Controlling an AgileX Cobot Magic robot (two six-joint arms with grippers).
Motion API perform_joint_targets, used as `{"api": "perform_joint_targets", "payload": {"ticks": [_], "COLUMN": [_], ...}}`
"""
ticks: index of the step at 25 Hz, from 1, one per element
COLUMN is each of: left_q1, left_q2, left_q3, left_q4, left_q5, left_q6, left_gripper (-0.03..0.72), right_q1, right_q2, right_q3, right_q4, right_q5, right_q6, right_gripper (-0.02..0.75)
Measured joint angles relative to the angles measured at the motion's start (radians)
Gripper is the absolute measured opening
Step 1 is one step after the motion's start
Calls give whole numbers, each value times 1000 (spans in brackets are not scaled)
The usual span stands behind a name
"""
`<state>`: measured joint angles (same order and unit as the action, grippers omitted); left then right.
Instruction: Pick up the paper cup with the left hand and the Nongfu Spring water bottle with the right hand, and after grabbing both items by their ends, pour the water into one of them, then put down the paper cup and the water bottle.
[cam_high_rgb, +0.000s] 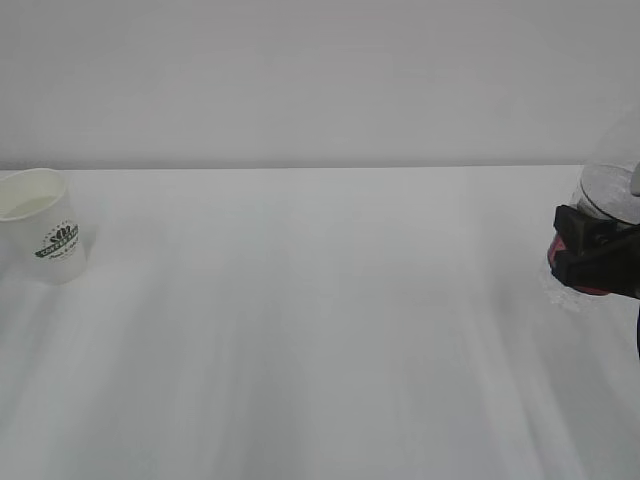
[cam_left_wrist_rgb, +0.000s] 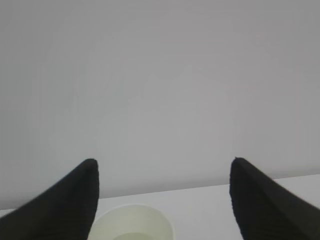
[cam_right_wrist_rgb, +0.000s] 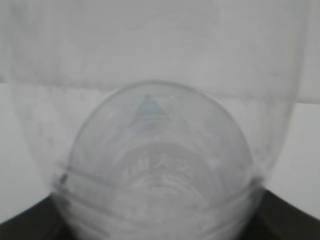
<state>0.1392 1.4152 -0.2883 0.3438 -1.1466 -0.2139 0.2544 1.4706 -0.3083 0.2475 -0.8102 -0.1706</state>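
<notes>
— Standing at the nine o'clock edge of the outside view is the paper cup (cam_high_rgb: 42, 225): white, tapered, cream inside, a dark green round logo on its wall, upright on the white table (cam_high_rgb: 320, 330). No gripper shows near it there.

— And seen from the left wrist?

— Only its cream rim, the cup (cam_left_wrist_rgb: 131, 223) sitting at six o'clock, low between the two black fingers (cam_left_wrist_rgb: 70, 205) of the left hand (cam_left_wrist_rgb: 162, 172). The fingers stand wide apart, one at seven o'clock and one at five; the rim lies nearer the seven o'clock one, and I see no contact. A pale pool of water (cam_left_wrist_rgb: 131, 236) seems to lie inside, though it is faint.

— The bottle?

— At three o'clock in the outside view, the water bottle (cam_high_rgb: 608, 200) is held roughly upright, red label just visible behind the black fingers of the right hand (cam_high_rgb: 590, 255), which are clamped across it.

— The right wrist adds what?

— It looks at the side of the bottle (cam_right_wrist_rgb: 160, 165), clear walls and curved water line filling the picture, dark fingers (cam_right_wrist_rgb: 292, 215) hugging it at five and seven o'clock. The cup is not visible there.
</notes>
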Motion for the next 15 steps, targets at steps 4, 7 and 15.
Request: {"api": "perform_joint_targets", "payload": {"ticks": [4, 7, 15], "left_q1": [0, 0, -28], "left_q2": [-17, -20, -20], "left_q3": [1, 1, 1], "left_q4": [11, 17, 26], "left_q5": [-1, -1, -1], "left_q6": [0, 0, 0], "left_gripper": [591, 590, 590], "right_q1": [0, 0, 0], "right_q2": [0, 6, 102], "right_q3": [0, -5, -74], "right_q4": [0, 3, 6], "right_q5": [-4, -13, -23], "right_q6": [2, 2, 2], "right_gripper": [464, 464, 464]}}
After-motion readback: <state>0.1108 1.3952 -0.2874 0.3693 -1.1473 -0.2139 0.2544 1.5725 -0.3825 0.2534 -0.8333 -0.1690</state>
